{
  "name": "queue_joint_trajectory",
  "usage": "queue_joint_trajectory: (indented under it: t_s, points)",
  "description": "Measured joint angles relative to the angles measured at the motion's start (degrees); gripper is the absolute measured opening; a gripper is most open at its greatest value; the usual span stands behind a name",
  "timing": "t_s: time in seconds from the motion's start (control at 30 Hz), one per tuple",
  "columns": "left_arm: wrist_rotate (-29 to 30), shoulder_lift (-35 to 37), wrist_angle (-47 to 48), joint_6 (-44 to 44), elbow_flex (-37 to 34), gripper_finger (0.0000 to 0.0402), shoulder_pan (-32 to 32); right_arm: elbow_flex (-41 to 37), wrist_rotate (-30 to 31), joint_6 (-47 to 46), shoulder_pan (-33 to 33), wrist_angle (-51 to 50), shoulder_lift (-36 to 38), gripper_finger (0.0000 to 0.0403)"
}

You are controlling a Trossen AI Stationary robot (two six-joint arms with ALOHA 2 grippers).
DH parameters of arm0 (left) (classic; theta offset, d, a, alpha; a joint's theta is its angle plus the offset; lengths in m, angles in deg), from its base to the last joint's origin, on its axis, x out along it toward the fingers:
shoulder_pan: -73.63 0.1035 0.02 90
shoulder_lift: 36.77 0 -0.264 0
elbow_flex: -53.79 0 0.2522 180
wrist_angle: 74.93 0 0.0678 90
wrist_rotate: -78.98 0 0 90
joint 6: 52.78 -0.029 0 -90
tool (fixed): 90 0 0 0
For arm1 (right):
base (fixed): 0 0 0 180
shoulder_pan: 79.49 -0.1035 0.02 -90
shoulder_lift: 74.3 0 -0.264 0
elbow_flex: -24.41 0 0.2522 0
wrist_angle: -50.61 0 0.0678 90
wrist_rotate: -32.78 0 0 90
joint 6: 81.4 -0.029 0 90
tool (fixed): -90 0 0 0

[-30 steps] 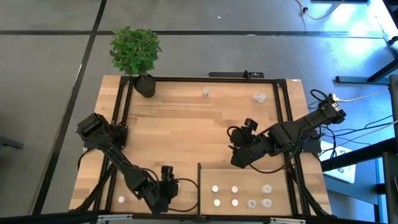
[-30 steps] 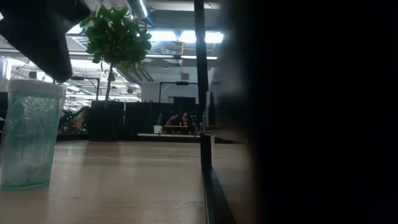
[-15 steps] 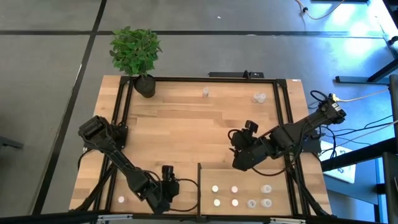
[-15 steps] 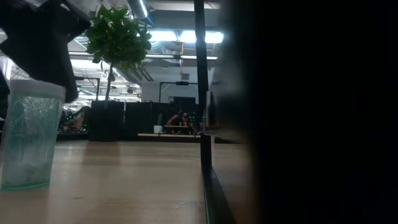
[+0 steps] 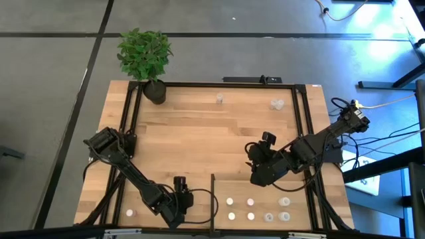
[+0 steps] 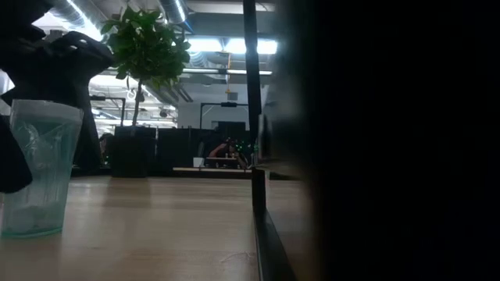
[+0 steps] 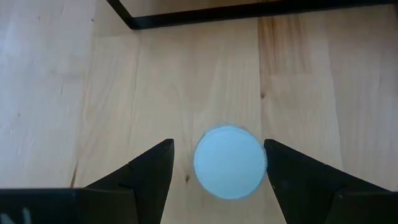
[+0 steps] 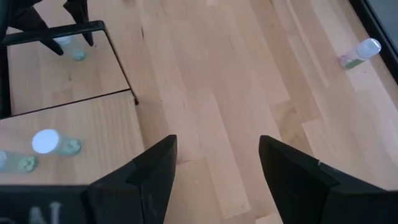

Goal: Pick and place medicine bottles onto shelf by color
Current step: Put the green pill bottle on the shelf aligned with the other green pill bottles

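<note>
A white-capped round bottle point(image 7: 230, 162) sits between the left gripper's point(image 7: 217, 163) open fingers; right fingers open.

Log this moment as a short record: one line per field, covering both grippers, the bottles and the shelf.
left gripper: open, fingers on either side of a white-capped bottle, above the near left part of the table
right gripper: open, empty, over the table by the shelf's far edge
shelf: near right corner, seven bottles in two rows
loose bottles: two near the far edge, one at the near left
plant: far left corner
</note>
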Motion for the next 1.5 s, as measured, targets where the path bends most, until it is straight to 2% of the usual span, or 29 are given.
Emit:
queue_joint_trajectory:
  t_s: [0.53,0.93,1.03,1.23,1.5]
  points:
    - [-0.03,0.0,-0.9,0.01,0.0,0.0231,0.37,0.0,0.04,0.15,0.02,0.02,0.0,0.0229]
    - [-1.44,0.15,-0.85,1.54,0.0,0.0102,0.2,0.0,0.04,0.17,0.02,0.02,0.0,0.0229]
    - [-1.84,0.36,-0.81,1.7,0.0,0.0082,0.11,0.0,0.04,0.17,0.02,0.01,0.0,0.0229]
    - [-1.91,3.21,-0.31,3.03,0.0,0.0082,-0.79,-0.02,0.04,0.17,0.02,0.0,0.0,0.0229]
    - [1.05,11.85,2.01,4.71,0.0,0.0082,-2.28,-0.04,0.02,0.17,0.02,-0.07,0.0,0.0229]
